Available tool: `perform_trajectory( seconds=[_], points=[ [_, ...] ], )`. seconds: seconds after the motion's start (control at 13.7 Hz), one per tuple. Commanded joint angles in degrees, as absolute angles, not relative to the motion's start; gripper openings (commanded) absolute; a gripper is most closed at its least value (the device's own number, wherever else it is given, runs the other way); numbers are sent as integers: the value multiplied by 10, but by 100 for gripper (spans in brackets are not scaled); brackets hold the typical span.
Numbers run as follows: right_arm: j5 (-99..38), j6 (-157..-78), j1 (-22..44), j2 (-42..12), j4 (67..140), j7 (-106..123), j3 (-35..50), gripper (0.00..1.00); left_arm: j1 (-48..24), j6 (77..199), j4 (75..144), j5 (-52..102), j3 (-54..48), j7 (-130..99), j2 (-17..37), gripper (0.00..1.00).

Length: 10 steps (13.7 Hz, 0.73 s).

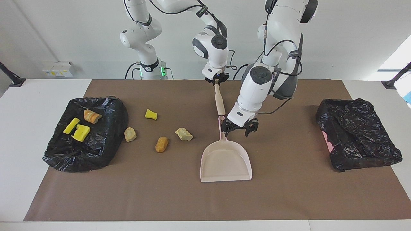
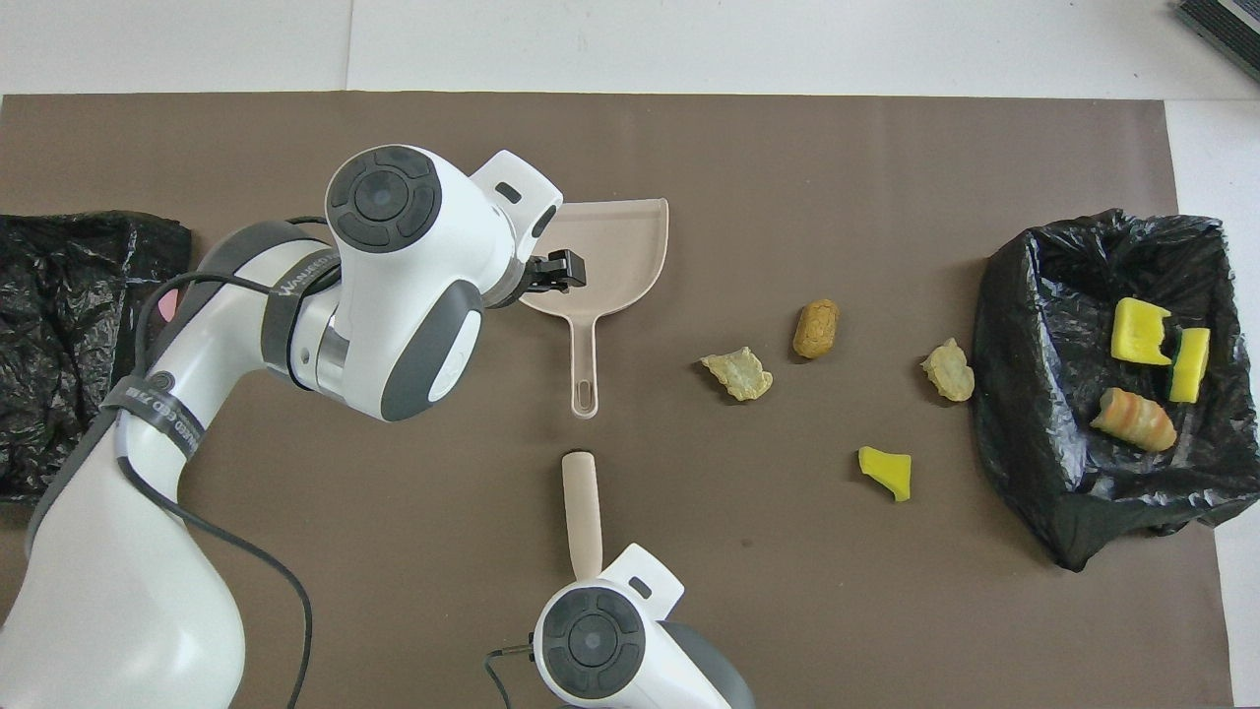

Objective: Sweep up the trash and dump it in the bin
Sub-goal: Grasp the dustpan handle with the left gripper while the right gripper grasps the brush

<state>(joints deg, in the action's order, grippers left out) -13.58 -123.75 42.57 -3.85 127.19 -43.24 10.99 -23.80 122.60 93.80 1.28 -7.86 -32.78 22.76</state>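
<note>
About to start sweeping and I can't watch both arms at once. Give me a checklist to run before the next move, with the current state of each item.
1. Right tool shut on brush: ok.
2. Left tool gripping dustpan: not ok; open, beside its handle.
3. Dustpan flat, mouth away from the robots: ok.
4. Trash gathered: not ok; four pieces lie loose between dustpan and bin.
5. Bin open, three pieces inside: ok.
6. Brush bristles' position: cannot tell.

White arms (image 1: 257, 86) — black cables; grey joints
</note>
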Motion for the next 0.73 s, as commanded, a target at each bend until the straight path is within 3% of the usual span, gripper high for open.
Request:
perform_trajectory(
  seconds=[0.0, 0.29, 0.66],
  points=[
    [-153, -1242, 419, -44, 1253, -437, 109, 0, -252, 1273, 986, 19, -73, -359, 210, 100],
    [-151, -1210, 382, -15, 1245, -439, 106, 0, -272, 1270, 1020, 19, -75, -356, 207, 100],
    [-129, -1121, 273, 33, 1242, -431, 105, 0, -279, 1269, 1020, 19, -76, -354, 207, 99]
  ],
)
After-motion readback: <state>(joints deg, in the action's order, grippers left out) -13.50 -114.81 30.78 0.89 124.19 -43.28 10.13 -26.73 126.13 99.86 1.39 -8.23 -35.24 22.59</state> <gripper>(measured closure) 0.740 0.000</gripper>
